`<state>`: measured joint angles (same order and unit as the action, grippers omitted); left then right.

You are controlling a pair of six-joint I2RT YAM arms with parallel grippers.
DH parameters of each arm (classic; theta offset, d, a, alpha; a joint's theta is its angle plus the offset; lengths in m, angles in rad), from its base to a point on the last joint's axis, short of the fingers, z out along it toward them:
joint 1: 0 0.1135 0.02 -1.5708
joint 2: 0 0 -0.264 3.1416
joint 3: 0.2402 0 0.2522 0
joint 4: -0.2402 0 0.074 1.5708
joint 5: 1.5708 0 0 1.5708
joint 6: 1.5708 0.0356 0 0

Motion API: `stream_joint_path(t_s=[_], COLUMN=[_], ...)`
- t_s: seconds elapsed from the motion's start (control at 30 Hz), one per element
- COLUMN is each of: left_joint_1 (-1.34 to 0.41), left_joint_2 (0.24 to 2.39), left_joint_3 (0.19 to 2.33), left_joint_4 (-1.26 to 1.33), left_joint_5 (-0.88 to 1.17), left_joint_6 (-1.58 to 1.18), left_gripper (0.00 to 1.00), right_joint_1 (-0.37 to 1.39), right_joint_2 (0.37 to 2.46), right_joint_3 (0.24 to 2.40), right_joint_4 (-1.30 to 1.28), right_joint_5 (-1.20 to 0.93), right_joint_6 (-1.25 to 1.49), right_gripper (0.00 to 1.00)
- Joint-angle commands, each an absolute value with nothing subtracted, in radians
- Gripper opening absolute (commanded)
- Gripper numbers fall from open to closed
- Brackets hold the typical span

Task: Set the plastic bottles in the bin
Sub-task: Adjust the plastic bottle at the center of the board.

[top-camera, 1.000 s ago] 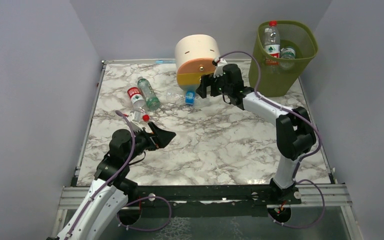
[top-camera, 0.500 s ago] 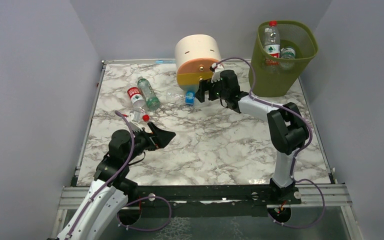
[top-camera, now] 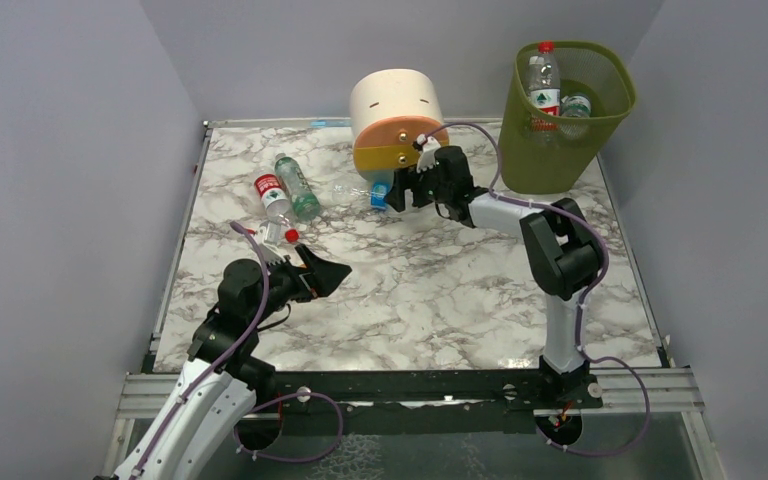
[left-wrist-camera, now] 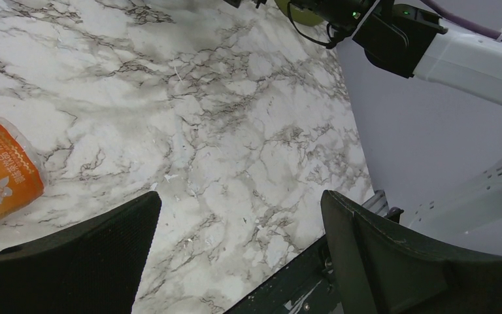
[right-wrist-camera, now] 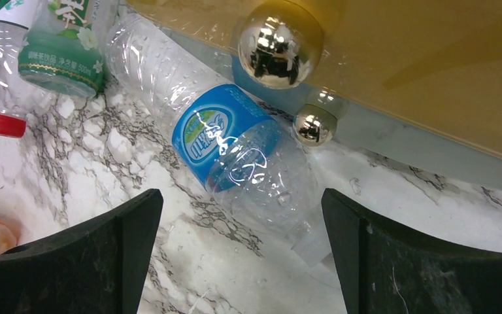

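My right gripper (right-wrist-camera: 238,199) hangs wide open and empty over the blue-labelled bottle (right-wrist-camera: 225,147) lying against the drawer unit (top-camera: 393,105); next I must lower, close across its body and carry it to the bin (top-camera: 558,150).

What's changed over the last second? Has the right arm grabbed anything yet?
The right gripper moved left along the front of the drawer unit, closing on the blue-label bottle. Its jaws are open and grip nothing. The left gripper, also open, the red-label bottle, the green-label bottle and the bin stayed put.
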<state>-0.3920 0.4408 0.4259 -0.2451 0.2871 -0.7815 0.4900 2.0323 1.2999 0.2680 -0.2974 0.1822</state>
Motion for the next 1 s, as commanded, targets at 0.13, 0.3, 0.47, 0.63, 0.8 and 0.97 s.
stream_joint_path(t_s=[0.13, 0.3, 0.47, 0.63, 0.8, 0.97], left_joint_1=[-0.387, -0.387, -0.387, -0.386, -0.385, -0.387], left_joint_2=[0.444, 0.451, 0.455, 0.456, 0.456, 0.465], left_joint_3=[0.43, 0.437, 0.436, 0.435, 0.431, 0.427], left_joint_4=[-0.252, -0.253, -0.252, -0.25, -0.244, -0.232], left_joint_5=[0.276, 0.281, 0.281, 0.281, 0.281, 0.286], left_joint_6=[-0.775, -0.77, -0.771, -0.772, -0.772, -0.773], left_gripper=[0.99, 0.99, 0.99, 0.99, 0.99, 0.99], right_joint_1=[0.495, 0.496, 0.507, 0.524, 0.557, 0.586], right_joint_2=[2.068, 2.088, 2.073, 2.045, 2.007, 1.976], right_joint_3=[1.339, 1.354, 1.332, 1.305, 1.252, 1.203], right_joint_4=[0.322, 0.295, 0.294, 0.282, 0.271, 0.274], right_joint_5=[-0.412, -0.427, -0.43, -0.426, -0.412, -0.386], right_joint_6=[0.163, 0.156, 0.149, 0.134, 0.126, 0.114], right_gripper=[0.94, 0.94, 0.94, 0.94, 0.94, 0.94])
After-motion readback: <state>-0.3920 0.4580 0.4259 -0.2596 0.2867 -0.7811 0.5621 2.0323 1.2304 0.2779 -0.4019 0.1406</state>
